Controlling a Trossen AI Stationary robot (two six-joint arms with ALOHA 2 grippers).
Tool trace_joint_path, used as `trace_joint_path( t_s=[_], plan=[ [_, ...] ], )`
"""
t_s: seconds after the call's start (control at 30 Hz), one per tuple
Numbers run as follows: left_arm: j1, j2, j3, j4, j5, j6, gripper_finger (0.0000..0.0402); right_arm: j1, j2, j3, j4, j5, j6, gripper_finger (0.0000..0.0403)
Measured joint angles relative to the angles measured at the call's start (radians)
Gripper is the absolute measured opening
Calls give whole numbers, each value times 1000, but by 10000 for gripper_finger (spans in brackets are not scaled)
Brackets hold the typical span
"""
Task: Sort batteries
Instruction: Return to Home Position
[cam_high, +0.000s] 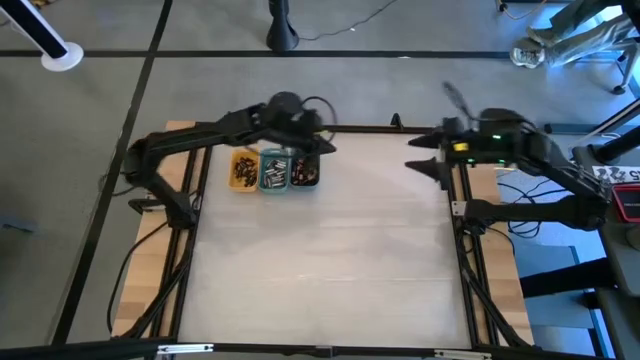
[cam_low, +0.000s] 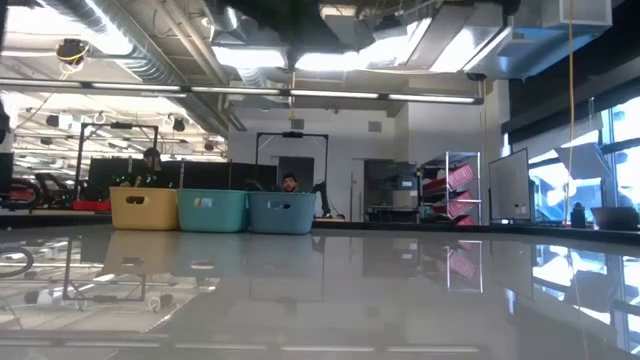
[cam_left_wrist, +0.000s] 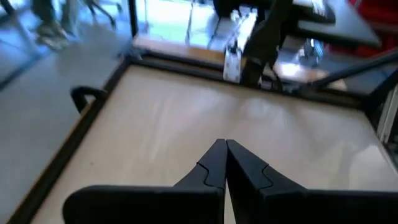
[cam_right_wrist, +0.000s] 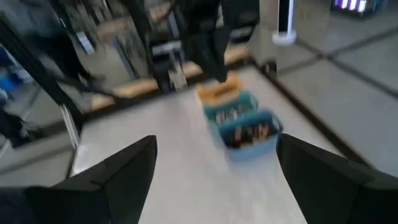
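Left tool (cam_left_wrist: 224, 146): fingers pressed together, nothing between them. It hangs above the far edge of the desk (cam_high: 340, 250), just beside the right end of the tray row. Right tool (cam_right_wrist: 216, 142): fingers wide apart, empty, held over the desk's far right corner and well apart from the trays.

Three trays stand side by side, touching, just inside the far edge and left of its middle:
- yellow tray (cam_low: 148, 210), nearest the far left corner
- green tray (cam_low: 212, 211), in the middle
- grey-blue tray (cam_low: 282, 213), on the right of the row

The batteries (cam_high: 243, 171) lie in small heaps inside all three. The middle heap looks silvery and the outer two dark to copper-toned. Whether each heap is truly one kind cannot be told from these views.

No loose battery shows on the rest of the desk in any view, and neither tool carries one.

Judgement: sorting appears complete, with the trays lined up at the far edge. All that seems left is for both arms to park clear of the desk.
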Motion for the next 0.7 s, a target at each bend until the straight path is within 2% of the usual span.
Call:
trace_joint_path(
  t_s=[0.13,0.27,0.4,0.57,0.7],
  plan=[
    [-31,-172,-181,126,-48,-69,0,0,-93,-28,89,15,16,329],
    [-55,-350,-377,235,-108,-158,0,0,-168,-152,228,-2,64,302],
    [-75,-521,-533,304,-164,-226,0,0,-217,-290,351,-24,128,241],
    [-87,-718,-665,323,-194,-267,0,0,-223,-432,469,-30,158,137],
    [-86,-849,-758,317,-248,-317,0,0,-212,-491,510,60,179,80]
  ],
)
